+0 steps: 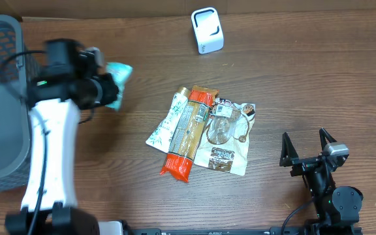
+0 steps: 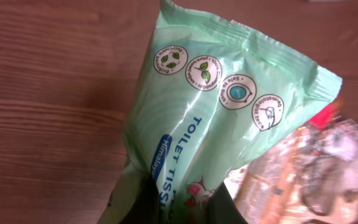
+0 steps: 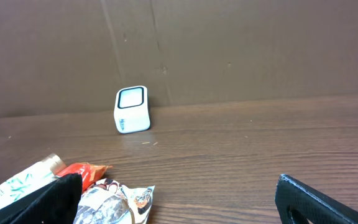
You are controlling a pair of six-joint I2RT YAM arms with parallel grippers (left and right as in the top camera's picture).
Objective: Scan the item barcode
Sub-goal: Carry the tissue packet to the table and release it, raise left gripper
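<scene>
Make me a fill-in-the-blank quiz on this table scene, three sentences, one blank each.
The left gripper is shut on a pale ____ pack of toilet tissue.
The right gripper stands ____, holding nothing.
The scanner has a ____ casing.
Missing words: green; open; white.
</scene>
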